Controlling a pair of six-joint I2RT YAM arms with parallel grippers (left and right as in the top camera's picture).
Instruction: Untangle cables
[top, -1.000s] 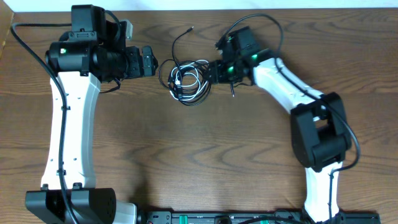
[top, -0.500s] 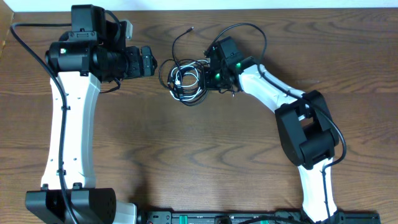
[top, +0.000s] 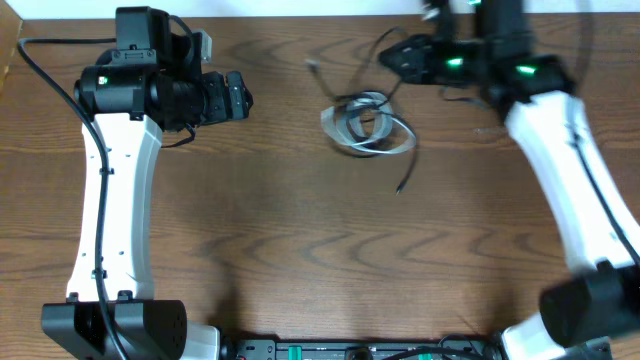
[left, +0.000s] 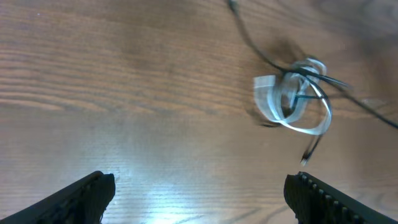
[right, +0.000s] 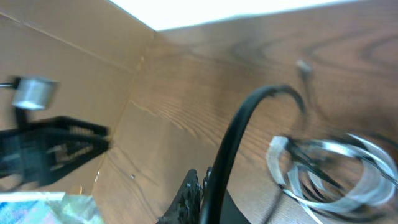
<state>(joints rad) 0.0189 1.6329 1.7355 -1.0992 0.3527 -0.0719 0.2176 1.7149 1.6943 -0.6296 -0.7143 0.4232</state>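
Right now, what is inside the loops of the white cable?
Strands of the black cable pass through the loops of the white cable, with bare table showing between them. Blur hides exactly how the two cross and which lies on top.

light: bright, even | glare: table (left: 155, 208) bottom, left wrist | blur: right arm (top: 560, 130), cables (top: 368, 125)

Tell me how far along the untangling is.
Nothing looks done: the white cable and black cable lie looped together. In hand: the right gripper sits by a black strand above the pile, grip blurred. The left gripper hangs open, away. Pulling them apart remains.
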